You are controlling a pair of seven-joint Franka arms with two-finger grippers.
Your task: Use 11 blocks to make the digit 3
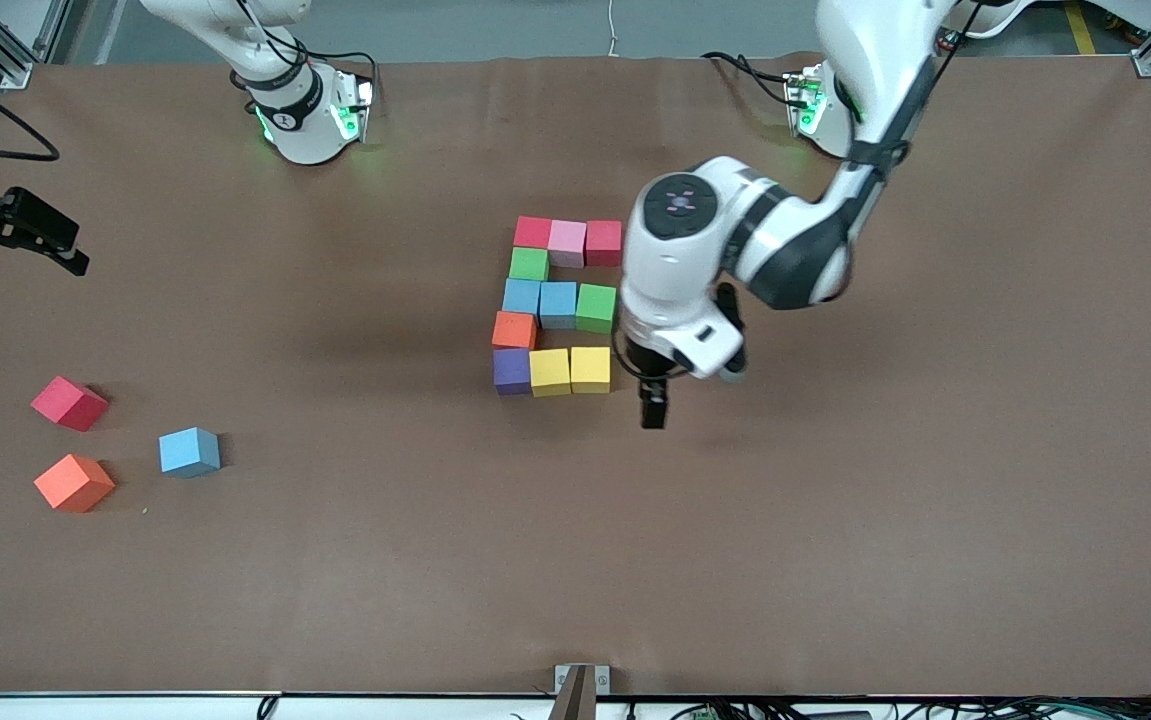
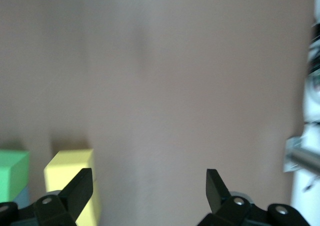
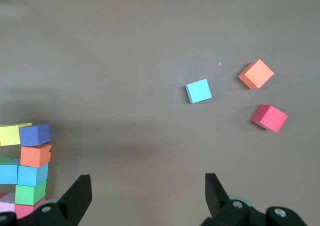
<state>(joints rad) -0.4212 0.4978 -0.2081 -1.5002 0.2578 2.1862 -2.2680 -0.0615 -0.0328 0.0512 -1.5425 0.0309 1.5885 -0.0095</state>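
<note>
Several blocks sit packed together mid-table in three rows joined by single blocks: red [image 1: 533, 231], pink [image 1: 567, 242] and red on the row farthest from the camera, two yellow [image 1: 590, 369] and a purple [image 1: 512, 370] on the nearest. My left gripper [image 1: 655, 405] hangs open and empty just beside the yellow end block [image 2: 70, 178], toward the left arm's end. My right gripper [image 1: 33, 266] stands open, high over the right arm's end of the table, holding nothing. Three loose blocks lie there: red [image 1: 69, 403], orange [image 1: 74, 482] and light blue [image 1: 189, 451].
The brown table [image 1: 835, 520] carries nothing else. The right wrist view shows the loose light blue [image 3: 198, 91], orange [image 3: 256, 74] and red [image 3: 270, 117] blocks spread apart, with the packed group [image 3: 30, 161] at its edge. A metal bracket [image 1: 575, 685] sits at the table's near edge.
</note>
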